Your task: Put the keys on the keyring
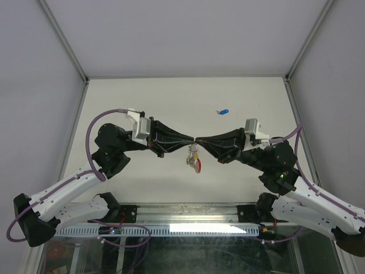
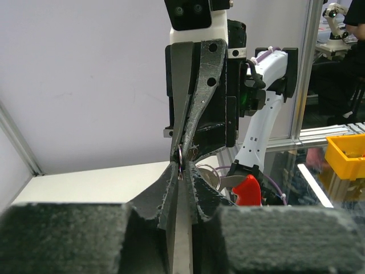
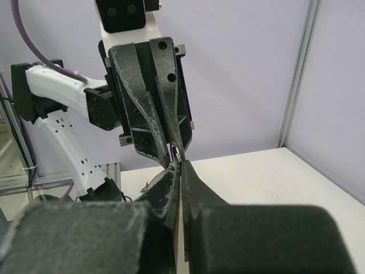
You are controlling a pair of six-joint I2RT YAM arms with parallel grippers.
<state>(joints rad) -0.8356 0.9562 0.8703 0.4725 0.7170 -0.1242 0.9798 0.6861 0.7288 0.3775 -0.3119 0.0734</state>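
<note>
Two arms meet tip to tip above the middle of the white table [image 1: 142, 103]. From the left, the left gripper [image 1: 192, 140] reaches in level with its two fingers pressed together. Its own wrist view shows the left gripper [image 2: 181, 174] clamped on one thin wire keyring [image 2: 180, 158]. That keyring [image 1: 195, 140] sits exactly where the two sets of fingertips touch, held off the table surface. In the right wrist view the keyring [image 3: 176, 153] stands upright as a small loop between the opposing tips. A small cluster hangs just under it: one red key [image 1: 198, 166] lowest, one yellow key [image 1: 194, 153] above it, and a silvery metal piece [image 1: 189, 160] to their left, too small to sort out. The red key [image 2: 248, 191] also shows beyond the fingers in the left wrist view. The right gripper [image 1: 198, 140] comes in from the right, its fingers likewise closed on the same ring, seen at the right gripper [image 3: 177, 166] in its own view. One blue key [image 1: 223, 111] lies alone on the table, farther back and to the right, well apart from both grippers with bare surface around it. Three walls [image 1: 188, 34] close the table at left, far and right.
</note>
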